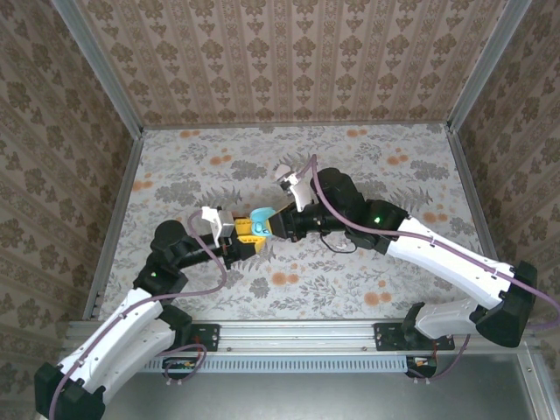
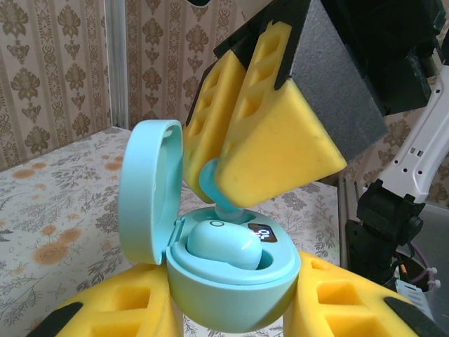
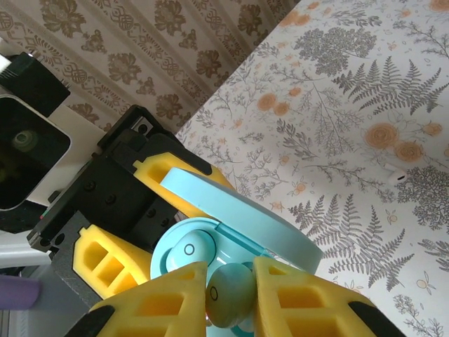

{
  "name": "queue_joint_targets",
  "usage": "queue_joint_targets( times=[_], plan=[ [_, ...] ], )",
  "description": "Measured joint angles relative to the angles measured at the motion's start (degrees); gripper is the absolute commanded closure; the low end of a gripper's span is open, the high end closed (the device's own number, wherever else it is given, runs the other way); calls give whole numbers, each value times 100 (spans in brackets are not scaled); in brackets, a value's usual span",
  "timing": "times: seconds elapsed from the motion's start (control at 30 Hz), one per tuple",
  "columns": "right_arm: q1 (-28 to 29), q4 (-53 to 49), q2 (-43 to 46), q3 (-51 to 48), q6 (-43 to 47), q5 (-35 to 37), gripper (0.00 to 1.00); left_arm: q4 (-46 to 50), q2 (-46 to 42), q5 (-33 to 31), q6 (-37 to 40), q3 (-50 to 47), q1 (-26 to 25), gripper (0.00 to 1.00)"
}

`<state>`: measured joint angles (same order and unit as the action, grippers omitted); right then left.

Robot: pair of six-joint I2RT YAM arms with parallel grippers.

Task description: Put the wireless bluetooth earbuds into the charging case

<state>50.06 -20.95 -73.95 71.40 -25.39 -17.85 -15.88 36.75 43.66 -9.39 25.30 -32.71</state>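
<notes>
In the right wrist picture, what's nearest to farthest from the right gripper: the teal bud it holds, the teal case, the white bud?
1. The teal bud, pinched in the right gripper.
2. The teal case, just beyond, lid open.
3. The white bud, far right on the table.

The rounded plastic charging case (image 2: 231, 302) was pale teal all over — lid (image 2: 144, 189) included — and the bean-shaped plastic earbud (image 2: 224, 246) in it matched, as did a second teal earbud (image 3: 230, 291). Both the left gripper (image 2: 235, 316) and the right gripper (image 3: 228, 298) had bright yellow foam pads (image 2: 337, 302) on black fingers. A tiny white earbud (image 3: 395, 175) lay on the pale tablecloth (image 3: 351, 105) printed with grey ferns and orange blossoms. The wallpaper walls (image 1: 289, 61) were beige with brown damask motifs.
</notes>
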Motion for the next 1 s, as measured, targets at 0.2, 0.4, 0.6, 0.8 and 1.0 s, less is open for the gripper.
queue_joint_targets(
  times=[0.2,0.4,0.6,0.8,1.0],
  plan=[
    [-31,0,-2,0,-2,-111,79,2,0,0,0,4,-2,71],
    [-31,-2,-31,0,-4,-258,78,2,0,-15,0,28,-28,71],
    [-33,-24,-31,-11,-2,-280,77,17,2,-15,0,28,-33,71],
    [-31,-22,-31,-39,-4,-278,67,50,24,-17,0,31,-33,71],
    [-31,-28,-31,-39,-7,-275,62,59,44,-42,0,28,-39,70]
  ],
)
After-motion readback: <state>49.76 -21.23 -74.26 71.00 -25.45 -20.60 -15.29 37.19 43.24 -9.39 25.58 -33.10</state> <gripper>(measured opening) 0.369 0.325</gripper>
